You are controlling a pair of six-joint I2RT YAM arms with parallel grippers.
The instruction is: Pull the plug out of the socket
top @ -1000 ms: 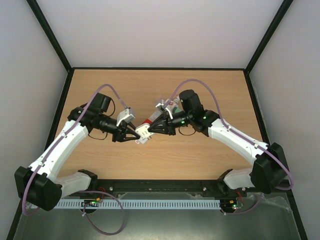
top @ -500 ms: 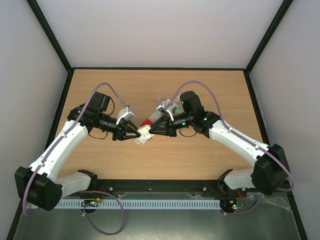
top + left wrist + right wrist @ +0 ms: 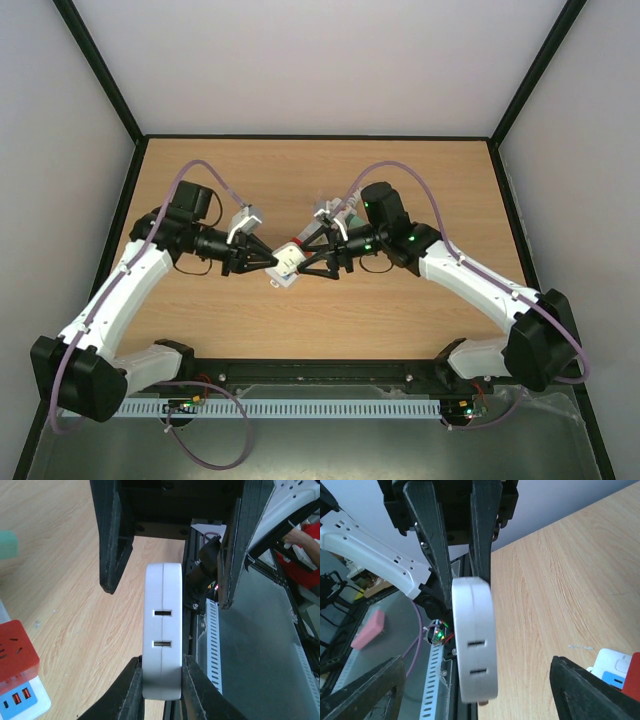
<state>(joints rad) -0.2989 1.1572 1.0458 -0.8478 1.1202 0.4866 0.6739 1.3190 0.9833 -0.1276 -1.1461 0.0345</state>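
I see the plug (image 3: 162, 640), a white rounded block with two slots, just off the centre of the table (image 3: 420, 180) toward 9 o'clock in the top view. My left gripper (image 3: 162, 672) is clenched on it from 9 o'clock. My right gripper (image 3: 475, 682), at 3 o'clock, is spread wide around it, gripping nothing. In the left wrist view the socket (image 3: 27, 700) lies on the wood at the plug's 8 o'clock, apart from it, with a red block (image 3: 15, 652) on it.

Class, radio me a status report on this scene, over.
Left gripper shut on white plug. Right gripper open, straddling it. Plug off the power strip. No obstruction seen.
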